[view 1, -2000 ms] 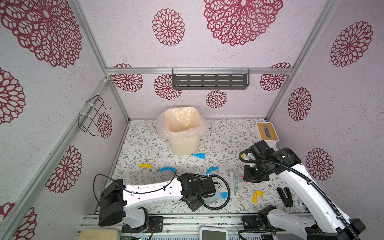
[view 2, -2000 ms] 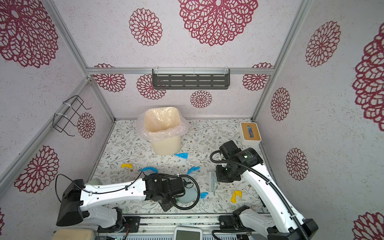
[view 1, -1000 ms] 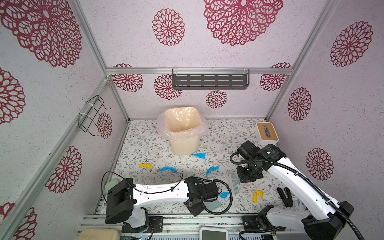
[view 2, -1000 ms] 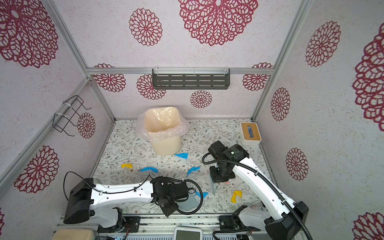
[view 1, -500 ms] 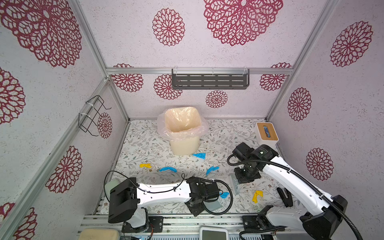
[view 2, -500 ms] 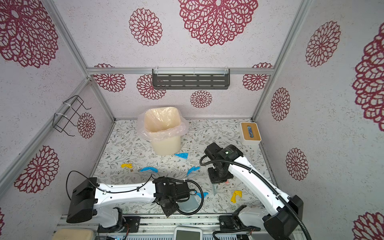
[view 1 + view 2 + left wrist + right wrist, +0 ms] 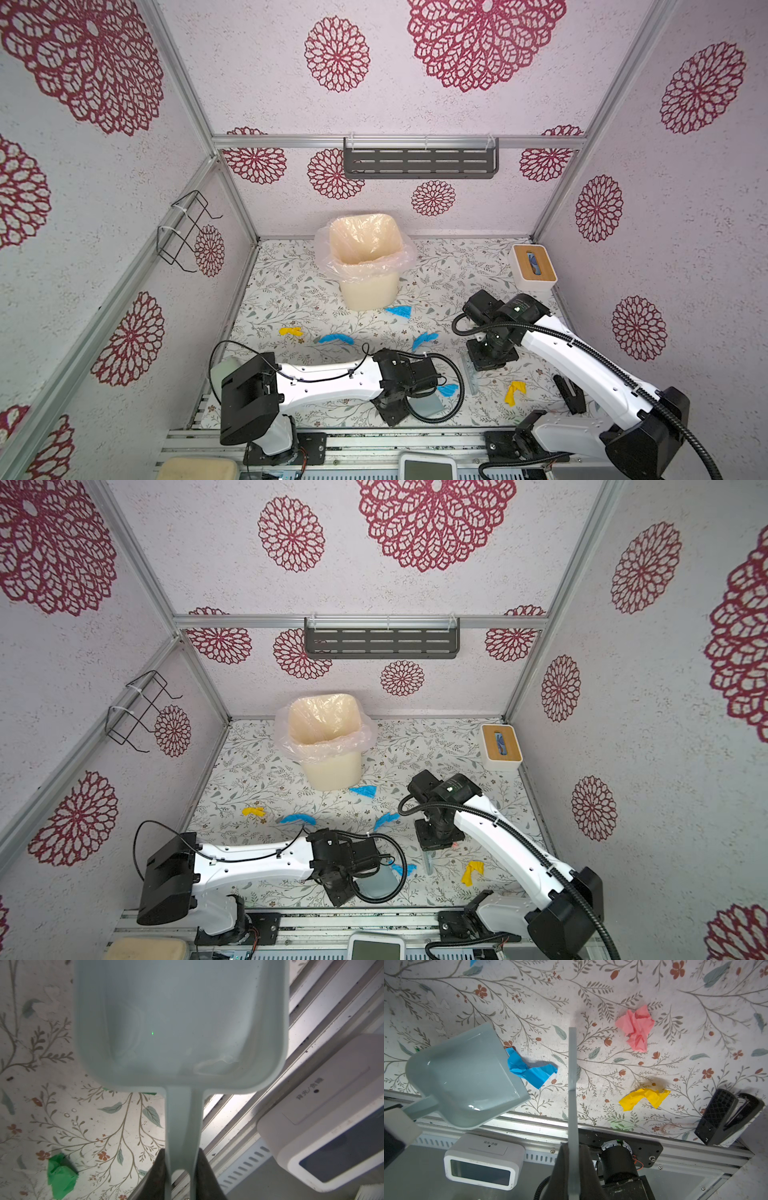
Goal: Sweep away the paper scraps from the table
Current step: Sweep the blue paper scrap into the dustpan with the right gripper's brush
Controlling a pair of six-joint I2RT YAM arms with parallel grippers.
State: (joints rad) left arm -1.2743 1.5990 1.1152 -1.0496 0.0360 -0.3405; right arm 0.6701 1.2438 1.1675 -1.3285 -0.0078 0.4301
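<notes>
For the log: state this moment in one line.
left end effector shut on dustpan | right end effector shut on sweeper | blue scrap at dustpan lip

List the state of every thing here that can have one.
dustpan, empty, gripped by its handle.
sweeping blade, gripped at one end.
left gripper, shut on the dustpan.
right gripper, shut on the sweeping blade.
blue scrap, crumpled, at the dustpan's lip, not inside.
pink scrap, crumpled, loose on the table.
yellow scrap, crumpled, loose on the table.
bin, upright, open, bag-lined.
</notes>
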